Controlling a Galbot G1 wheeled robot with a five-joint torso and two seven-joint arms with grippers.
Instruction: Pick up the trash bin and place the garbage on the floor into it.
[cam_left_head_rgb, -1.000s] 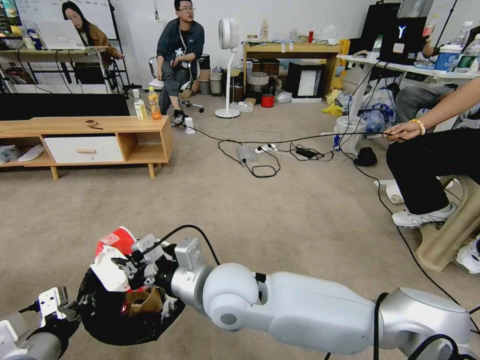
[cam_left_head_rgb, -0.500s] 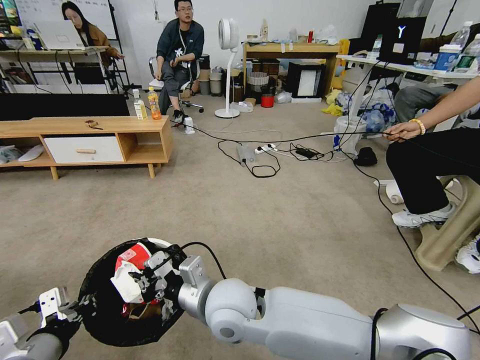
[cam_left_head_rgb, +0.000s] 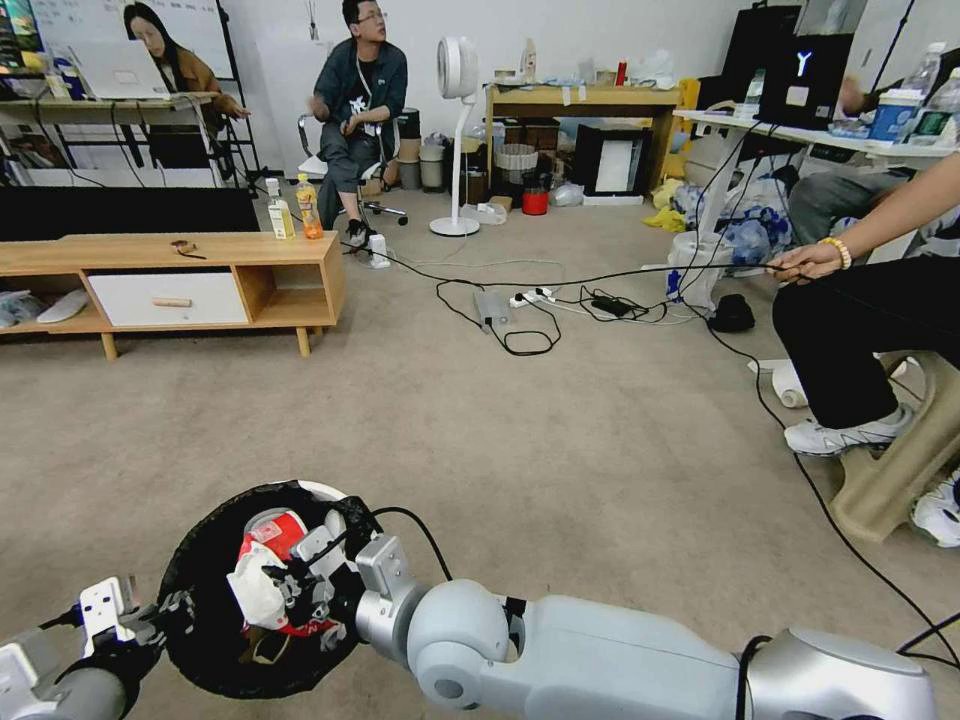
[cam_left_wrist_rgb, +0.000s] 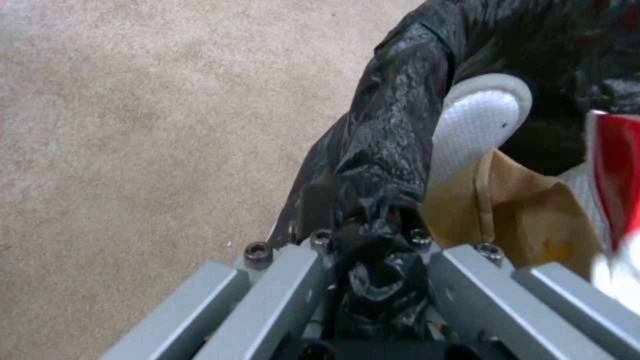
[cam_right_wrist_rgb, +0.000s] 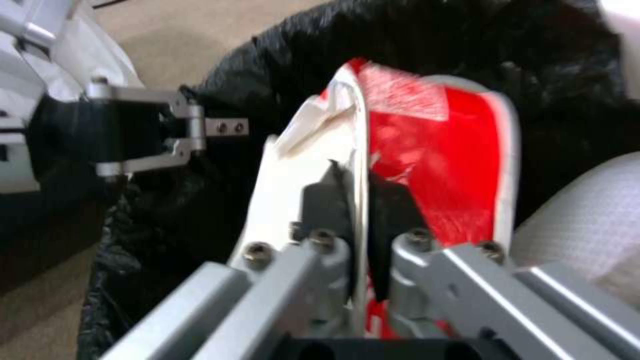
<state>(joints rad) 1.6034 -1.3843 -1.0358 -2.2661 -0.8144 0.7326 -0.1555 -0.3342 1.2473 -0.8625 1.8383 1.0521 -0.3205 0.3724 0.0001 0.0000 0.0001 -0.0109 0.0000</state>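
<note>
Clamped jaws mark both arms. The right gripper (cam_right_wrist_rgb: 360, 225) has its dark fingertips (cam_right_wrist_rgb: 390, 210) pinched on the thin edge of a red-and-white packet (cam_right_wrist_rgb: 433, 155), white face on one side of the pads and red face on the other. In the head view that gripper (cam_left_head_rgb: 295, 585) holds the packet (cam_left_head_rgb: 262, 575) inside the mouth of the bin (cam_left_head_rgb: 200, 560), low between the bag-lined walls, with the right arm reaching across the bottom of the view from the right.

The left gripper (cam_left_wrist_rgb: 370, 240) is closed on a bunched fold of the black bag at the bin's rim; the bag (cam_left_wrist_rgb: 393, 150) is gathered tight between its grey fingers (cam_left_wrist_rgb: 280, 280). Just past that grip lies the grey-white flap (cam_left_wrist_rgb: 477, 120), and beside it a tan paper piece (cam_left_wrist_rgb: 527, 215) rests inside the bin, with a strip of the packet (cam_left_wrist_rgb: 610, 170) at the view's edge. From the head camera the left gripper (cam_left_head_rgb: 150, 615) sits at the bin's near left rim, in the bottom left corner of the view.

The bin is over the carpet (cam_left_head_rgb: 560, 440) close in front of the robot; a sliver of its white rim (cam_left_head_rgb: 322, 490) shows at the far side, the rest is covered by the glossy bag. The right wrist view also shows the left gripper (cam_right_wrist_rgb: 220, 127) at the bag's edge, beyond the packet.

Farther off on the carpet stand a low wooden cabinet (cam_left_head_rgb: 200, 270) to the left, two drink bottles (cam_left_head_rgb: 308, 208) on top of it at its right end, and a tangle of cables (cam_left_head_rgb: 530, 310) mid-room.
</note>
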